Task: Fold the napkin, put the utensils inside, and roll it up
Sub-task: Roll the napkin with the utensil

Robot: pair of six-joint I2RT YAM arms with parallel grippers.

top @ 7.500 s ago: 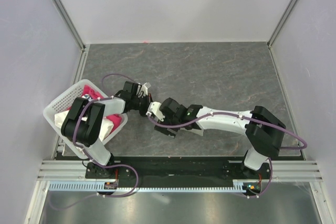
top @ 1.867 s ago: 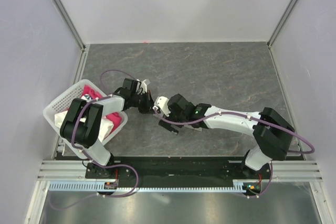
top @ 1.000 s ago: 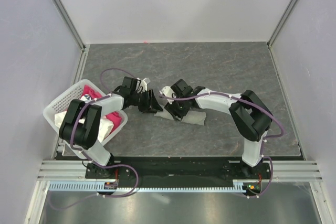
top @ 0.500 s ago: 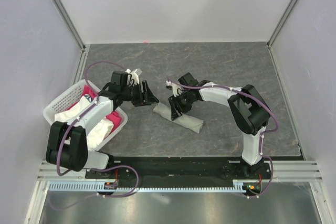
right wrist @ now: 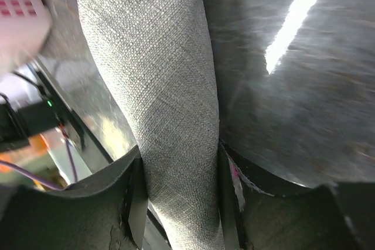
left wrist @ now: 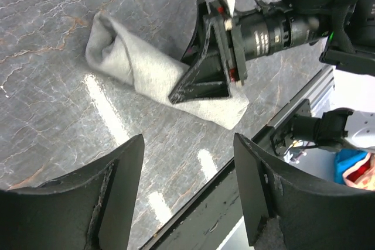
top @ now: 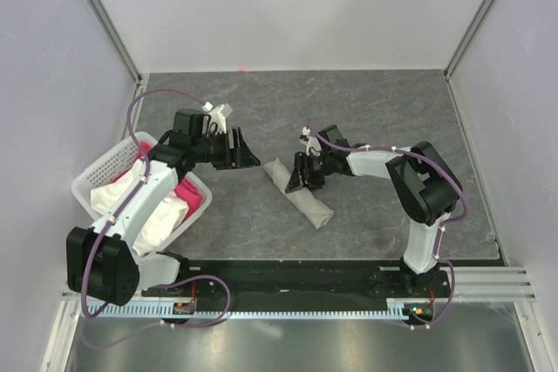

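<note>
Where the napkin [top: 310,205] lies rolled, any utensils are hidden.

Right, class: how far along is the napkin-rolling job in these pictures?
Done: the napkin lies rolled on the table, no utensils showing outside it. In hand: the right end effector grips the roll; the left end effector is open, empty. Left: probably only letting go.

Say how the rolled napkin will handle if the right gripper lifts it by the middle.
The napkin is soft woven cloth, so its ends would probably droop either side of the right gripper. It looks light. As a loose tube on the smooth tabletop, it may roll or unwind if pushed.
</note>
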